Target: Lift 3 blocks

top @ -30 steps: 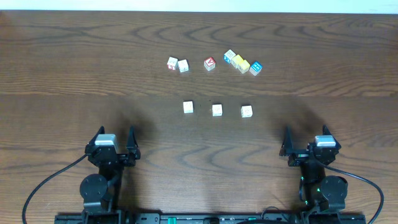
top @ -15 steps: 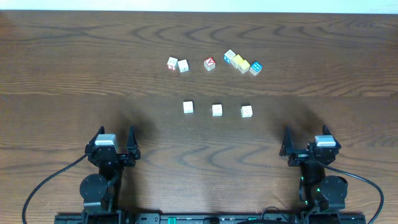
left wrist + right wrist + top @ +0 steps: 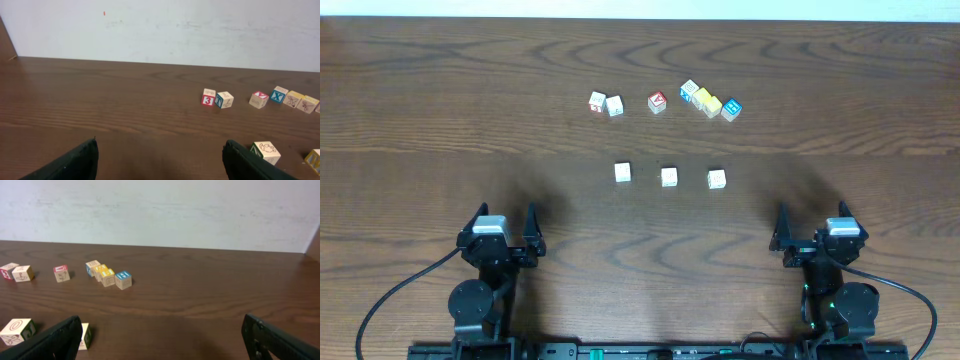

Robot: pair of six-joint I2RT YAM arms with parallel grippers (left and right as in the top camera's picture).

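Dark wooden desk shows nothing moved in the last second: left claw and right claw sit spread and empty at its near edge, so the three white blocks, rowed mid-desk, await lifting.

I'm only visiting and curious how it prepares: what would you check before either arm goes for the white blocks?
1. Left gripper open and empty: ok, jaws wide apart, nothing between them.
2. Right gripper open and empty: ok, likewise.
3. All three in place: ok, left block, middle block and right block lie in a row, apart from each other.
4. Way to the row free: ok, only bare table lies between it and the grippers.
5. Coloured cubes out of the way: ok, they lie farther back, not touching the row.
6. Row within reach of the arms: cannot tell.
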